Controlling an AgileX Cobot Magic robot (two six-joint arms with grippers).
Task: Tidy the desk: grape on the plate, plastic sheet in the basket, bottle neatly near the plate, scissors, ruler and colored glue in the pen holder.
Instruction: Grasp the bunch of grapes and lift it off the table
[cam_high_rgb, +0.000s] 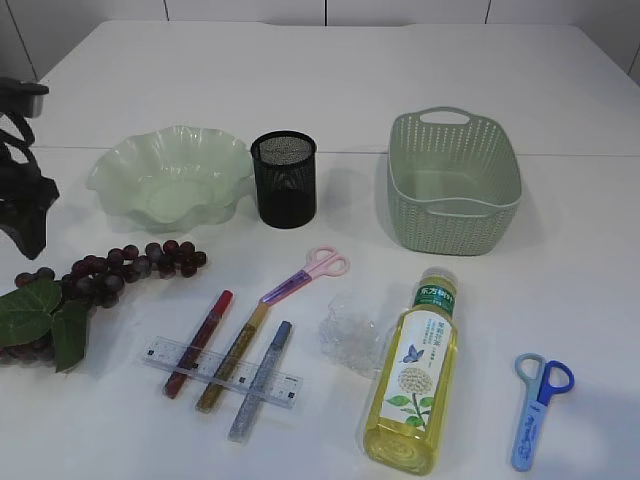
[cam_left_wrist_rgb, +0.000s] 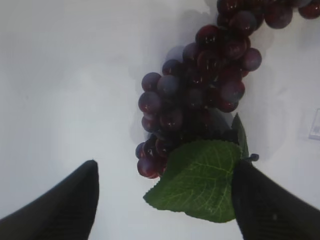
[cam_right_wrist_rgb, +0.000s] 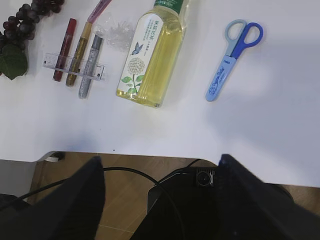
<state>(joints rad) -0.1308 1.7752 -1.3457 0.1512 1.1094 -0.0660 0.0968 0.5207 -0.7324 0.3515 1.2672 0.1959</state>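
Below the left gripper (cam_left_wrist_rgb: 165, 200), the grapes (cam_left_wrist_rgb: 200, 100) lie on the white tabletop (cam_left_wrist_rgb: 65, 80) with a green leaf (cam_left_wrist_rgb: 200, 180) nearest the camera. Its jaws stand wide apart and hold nothing; the leaf and the lower end of the bunch sit between the 2 dark tips. A good grasp here would, I judge, close on the packed berries or the stem rather than the leaf, which looks thin and apt to slip, then lift straight up so the trailing end clears the tabletop before swinging to the plate (cam_high_rgb: 170, 180).

At the near edge, the right gripper (cam_right_wrist_rgb: 160, 200) hangs over the table's front lip, jaws open and empty, well apart from the bottle (cam_right_wrist_rgb: 147, 55), blue scissors (cam_right_wrist_rgb: 235, 57) and 3 glue sticks (cam_right_wrist_rgb: 75, 52) lying across the clear ruler (cam_right_wrist_rgb: 75, 67). Farther back lie the pink scissors (cam_high_rgb: 310, 275) and crumpled plastic sheet (cam_high_rgb: 350, 335), then the pen holder (cam_high_rgb: 284, 180) and basket (cam_high_rgb: 455, 180).

Hard to read: the stem is hidden under the leaf, the bunch runs off the top of the left wrist view, and the exterior view cuts off the left arm and the bunch's left end. The plastic sheet is nearly invisible against the white.
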